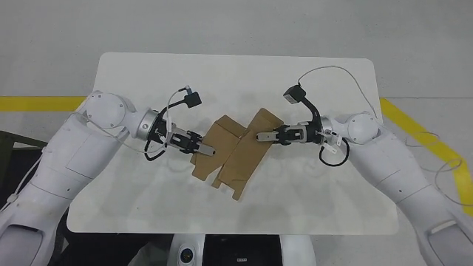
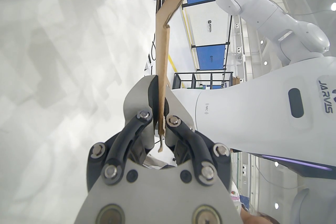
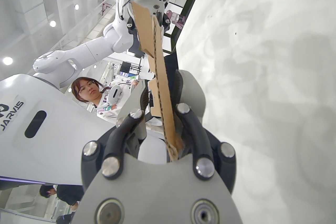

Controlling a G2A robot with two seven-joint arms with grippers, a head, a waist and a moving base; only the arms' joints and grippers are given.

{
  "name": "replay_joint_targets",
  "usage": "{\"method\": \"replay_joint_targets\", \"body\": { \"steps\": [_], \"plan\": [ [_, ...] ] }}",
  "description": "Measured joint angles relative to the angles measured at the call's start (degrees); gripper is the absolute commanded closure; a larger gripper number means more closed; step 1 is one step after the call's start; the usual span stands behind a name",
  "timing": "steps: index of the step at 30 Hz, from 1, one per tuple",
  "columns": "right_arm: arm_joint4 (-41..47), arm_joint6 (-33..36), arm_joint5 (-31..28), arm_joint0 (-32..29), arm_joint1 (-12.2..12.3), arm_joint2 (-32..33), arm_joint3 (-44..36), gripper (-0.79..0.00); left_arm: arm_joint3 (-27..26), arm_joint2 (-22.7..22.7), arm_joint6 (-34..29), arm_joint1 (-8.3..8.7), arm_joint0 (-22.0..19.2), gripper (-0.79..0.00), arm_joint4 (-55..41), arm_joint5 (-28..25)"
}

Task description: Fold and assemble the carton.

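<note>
Grip is set at the left end only. The left gripper (image 2: pixel 158 96) is clamped on one edge of the carton (image 2: pixel 162 51), its grey fingers (image 2: pixel 136 99) pinching the thin sheet edge-on. The right gripper (image 3: pixel 161 88) is still closing on the opposite edge. In the top view the two grippers face each other with the carton spanning between them, apparently lifted well above the middle of the white table (image 1: pixel 222 74).

The carton is brown corrugated board, a flat blank with several panels and with cut tabs and notches along the side nearer the robot. A crease already kinks it partway between the grippers, and a dotted score line runs along the strip in the right wrist view. No walls stand up and no flaps are tucked, so the task looks to be at an early fold.

The next move probably calls for the right gripper to close on the carton and the left one to let go and take a new grip. The board should stay stiff between creases, and pulling the ends apart could slip or tear it.
</note>
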Motion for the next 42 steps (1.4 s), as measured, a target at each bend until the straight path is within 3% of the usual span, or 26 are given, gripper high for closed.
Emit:
{"method": "replay_joint_targets", "body": {
  "steps": [3, 8, 9, 10, 11, 12, 16, 23, 33, 42],
  "plan": [
    [0.2, 0.0, 0.1, 0.3, 0.2, -0.6, -0.1, 0.000, 0.3, 0.5, 0.2, 0.30, -0.3, 0.000, -0.6, -0.2],
    [0.7, -0.6, -0.6, 0.7, 0.4, -1.5, -0.1, 0.000, 0.5, 1.2, 0.6, 0.78, -0.7, 0.000, -1.2, -0.6],
    [0.8, -0.8, -0.8, 0.8, 0.4, -1.6, 0.0, 0.000, 0.5, 1.4, 0.7, 0.85, -0.8, -0.071, -1.3, -0.7],
    [0.9, -1.0, -1.0, 0.8, 0.4, -1.7, 0.1, 0.000, 0.5, 1.5, 0.8, 0.93, -0.8, -0.299, -1.4, -0.8],
    [1.0, -1.3, -1.3, 0.9, 0.4, -1.8, 0.2, 0.000, 0.6, 1.6, 0.9, 1.01, -0.9, -0.739, -1.5, -0.9],
    [1.2, -1.7, -1.7, 1.0, 0.5, -1.8, 0.4, 0.000, 0.7, 1.7, 1.0, 1.11, -1.0, -0.785, -1.6, -1.0],
    [1.8, -3.1, -3.1, 1.0, 0.7, -1.6, 1.4, 0.000, 1.8, 1.6, 2.0, 1.37, -1.2, -0.785, -3.0, -2.0],
    [2.6, -8.1, -8.1, 0.2, 0.5, 0.2, 4.9, 0.000, 8.2, -0.6, 8.7, 0.83, -0.1, -0.785, -8.6, -5.7],
    [-3.0, -21.0, -8.8, -0.4, -1.4, 1.7, 5.2, 0.000, 6.5, -1.8, 17.6, -0.03, 2.2, -0.785, -8.0, -6.6],
    [-10.9, -28.8, -6.2, -1.9, -2.3, 3.0, 4.6, 0.000, 6.1, -3.8, 19.5, -0.41, 4.0, -0.785, -10.1, -5.4]
  ]
}}
